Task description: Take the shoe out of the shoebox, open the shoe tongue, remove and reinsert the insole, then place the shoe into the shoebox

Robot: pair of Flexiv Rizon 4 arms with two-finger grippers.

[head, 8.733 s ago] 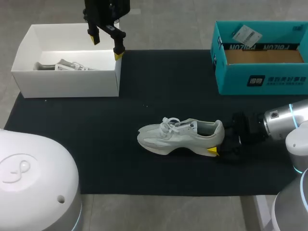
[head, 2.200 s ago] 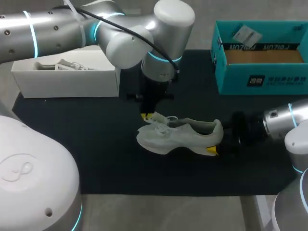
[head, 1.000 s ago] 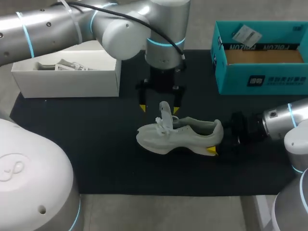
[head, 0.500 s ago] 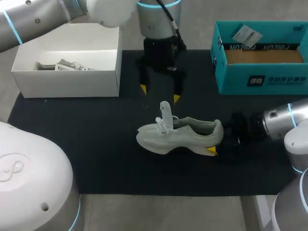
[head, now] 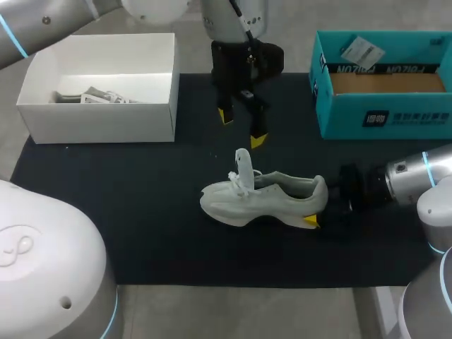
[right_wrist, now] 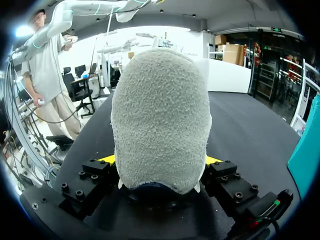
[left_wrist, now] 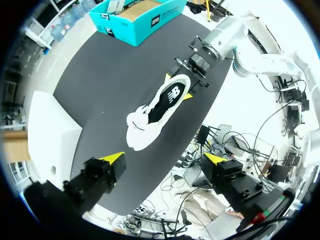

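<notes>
Plainly, the pale grey-and-white laced running shoe (head: 265, 198) lies on its sole at the middle of the black mat (head: 106, 212) covering the counter, toe toward the frame's left, its tongue (head: 242, 164) standing upright, so I judge the step in hand to be lifting out the insole; the left pincer (head: 241, 128) hangs above the mat just beyond the shoe, in the upper middle of the frame, fingers wide apart and holding nothing; the right pincer (right_wrist: 160, 161) comes in low from the right edge and clasps the shoe's heel from both sides; in the left wrist view the dark insole (left_wrist: 167, 97) shows through the shoe's mouth, ahead of the open fingers; done well, the left pincer would come down steeply into the mouth near the heel, nip only the insole's edge and peel it up, while the right pincer pins the heel so the shoe does not rise with it; the raised tongue and loose laces may snag; the right pincer's far finger is hidden behind the heel in the head view, the heel fills the right wrist view, and whether the insole is loose or stuck cannot be told; the teal cardboard shoebox (head: 381, 116) sits at the upper right, an open white box (head: 106, 121) at the upper left, its grey contents too small to make out.
</notes>
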